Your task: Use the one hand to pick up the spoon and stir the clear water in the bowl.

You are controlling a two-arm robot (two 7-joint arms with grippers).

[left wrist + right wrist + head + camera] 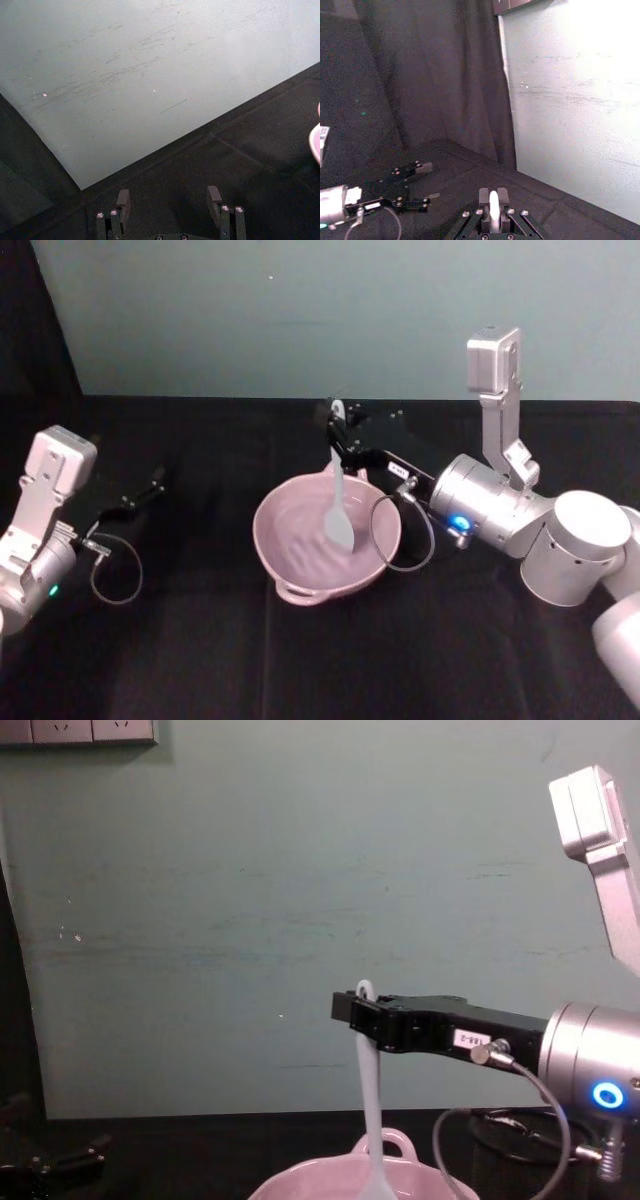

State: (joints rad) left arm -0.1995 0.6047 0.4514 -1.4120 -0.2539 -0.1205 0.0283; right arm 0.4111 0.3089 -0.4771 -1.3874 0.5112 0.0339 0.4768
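The pale pink bowl [300, 555] with a wavy rim sits at the middle of the black table, its loop handle toward me; its far rim shows in the chest view [400, 1145]. My right gripper [338, 425] hangs over the bowl's far side, shut on the top of the white spoon [338, 510]. The spoon hangs nearly upright with its blade down inside the bowl. In the chest view the right gripper [352, 1010] pinches the spoon [370, 1100] just below its tip. The right wrist view shows the spoon's tip [493, 207] between the shut fingers. My left gripper [150, 485] rests open at the left, apart from the bowl.
A black curtain [420, 75] hangs at the left and a pale green wall [350, 320] stands behind the table. A dark mesh cup [530, 1145] stands behind the bowl under my right wrist. The bowl's edge [315, 140] shows in the left wrist view.
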